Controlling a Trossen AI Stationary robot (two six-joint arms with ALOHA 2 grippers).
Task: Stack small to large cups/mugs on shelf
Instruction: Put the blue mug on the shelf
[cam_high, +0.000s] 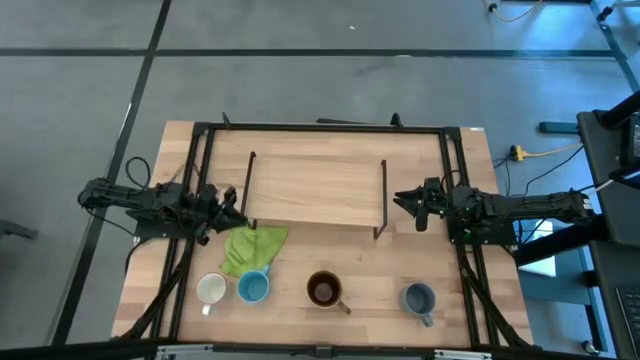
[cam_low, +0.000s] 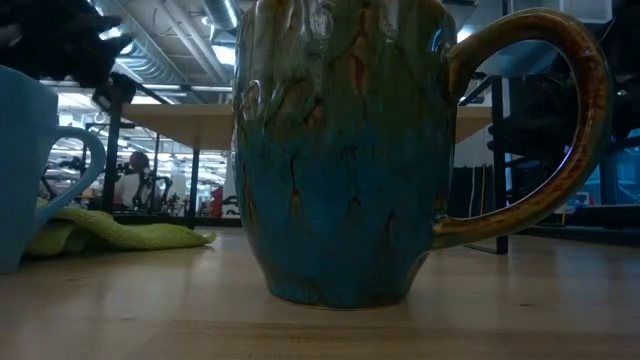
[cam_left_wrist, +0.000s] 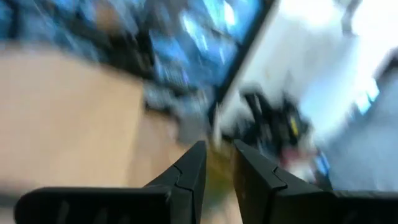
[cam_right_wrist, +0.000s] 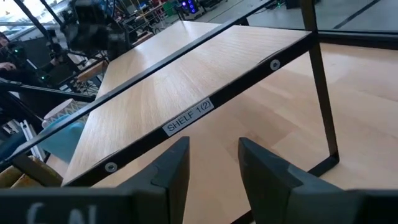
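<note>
**Four mugs in the near row, both grippers at the shelf ends, the left one moving**

Light wood tabletop (cam_high: 300, 255) carries everything, inside a black frame, with grey floor around it.

Nearest the front edge, four mugs stand upright in one row that runs left to right. From the left: the white mug (cam_high: 210, 290), the light blue mug (cam_high: 253, 288) just beside it, the brown mug (cam_high: 323, 289) with a dark inside, and, apart on the right, the grey-blue mug (cam_high: 418, 298). In the low view the brown mug shows a glossy, streaky glaze and a thick round handle.

Just behind the two left mugs lies a soft, crumpled green cloth (cam_high: 252, 247).

Farther back stands the shelf (cam_high: 315, 188), a smooth pale board with thin black wire ends. Its long axis goes left to right, and no mug is on it yet.

The left gripper (cam_high: 228, 203) is at the shelf's left end, its fingers only a little apart and empty. The right gripper (cam_high: 408, 203) is at the right end, also empty, fingers somewhat wider.

All mugs lie nearer than both grippers. I judge the left arm is closer to the white and light blue mugs, the right arm to the grey-blue one.
</note>
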